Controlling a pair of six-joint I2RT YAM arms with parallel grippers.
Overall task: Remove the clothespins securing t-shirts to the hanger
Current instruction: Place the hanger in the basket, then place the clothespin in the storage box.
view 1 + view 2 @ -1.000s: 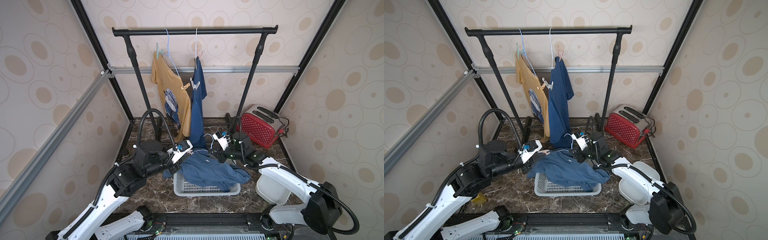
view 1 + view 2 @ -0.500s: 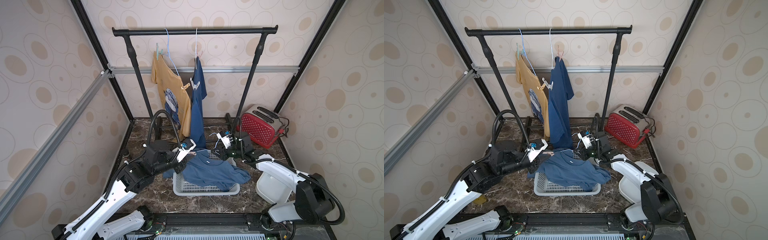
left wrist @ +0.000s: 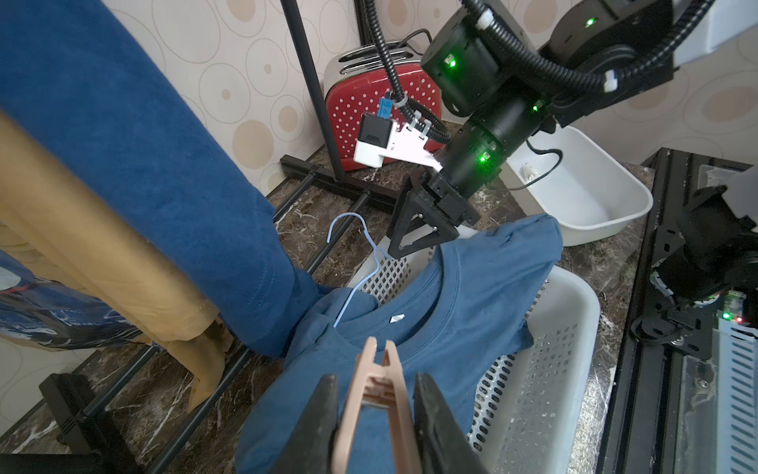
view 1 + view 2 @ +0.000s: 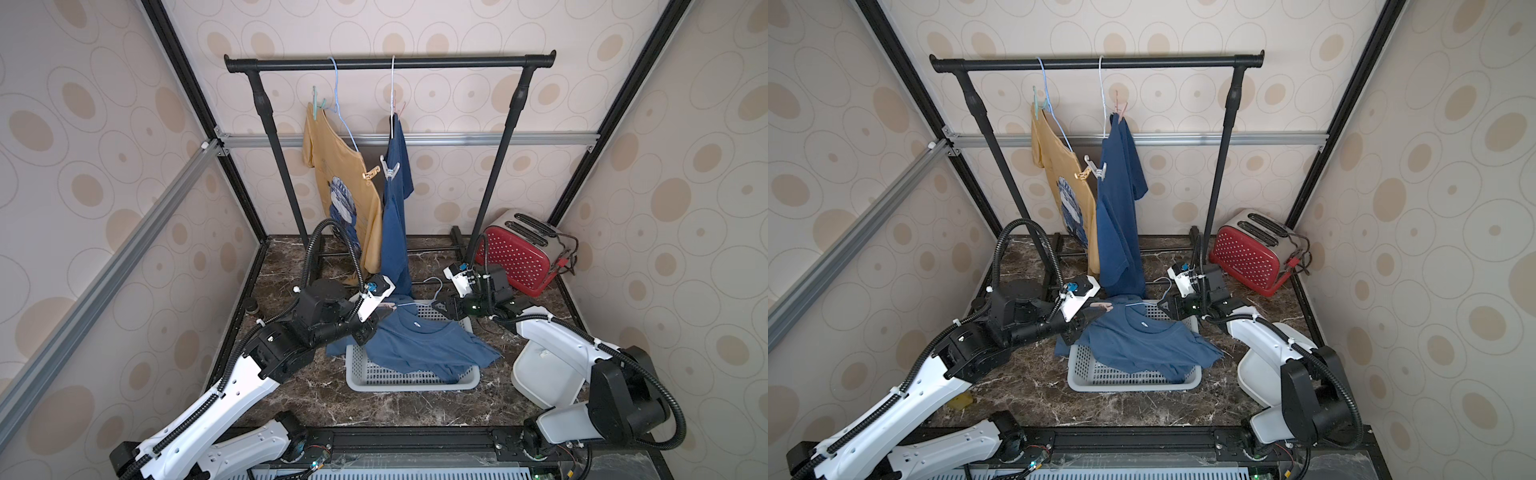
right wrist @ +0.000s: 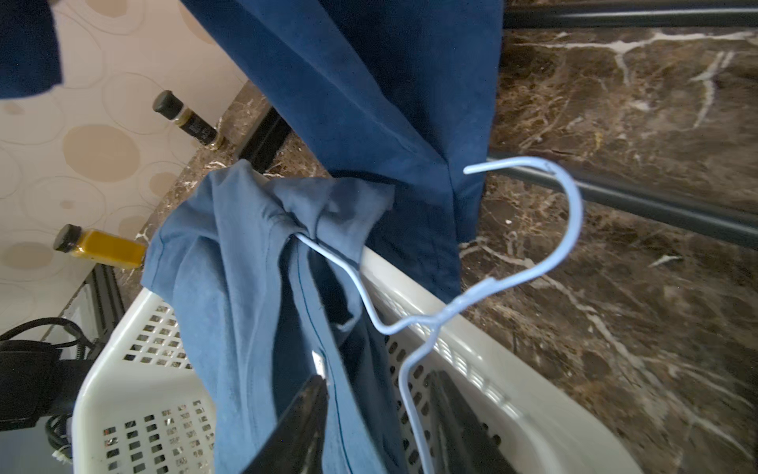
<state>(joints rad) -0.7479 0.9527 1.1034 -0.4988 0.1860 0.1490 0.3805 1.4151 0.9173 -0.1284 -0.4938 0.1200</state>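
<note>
Two arms reach low over the desk (image 4: 324, 399), one from each side of a white basket (image 4: 411, 384).

The left jaws are clenched on a pinkish-tan clothespin (image 3: 375, 394). It sits squeezed between the two black fingers (image 3: 311, 422) with its mouth spread open. Right in front of these jaws is the collar of the medium blue shirt (image 3: 471, 295). I cannot tell if the pin's tip touches the cloth. The left arm lies stretched out and low, with its wrist by the basket's corner.

The right jaws stand apart, released, gripping nothing. A thin light-blue hanger (image 5: 463, 303) runs through the gap between them, close to one finger. The blue shirt's cloth hangs beside the other finger. The right arm bends at the elbow and tips its wrist down at the basket's far rim. A red toaster (image 4: 515, 257) sits just behind it.

The medium blue shirt lies draped over the basket, between both sets of jaws, with the hanger in its neck.

High above both sets of jaws, on a black rail (image 4: 457, 63), hang a yellow shirt (image 4: 332, 166) and a navy shirt (image 4: 395, 216). Four clothespins are on them: teal (image 4: 318, 106), yellow (image 4: 371, 173), white (image 4: 388, 168) and pink (image 4: 401, 109).

A small white tag (image 3: 397, 318) sits inside the collar. Its letters are too small to read.
</note>
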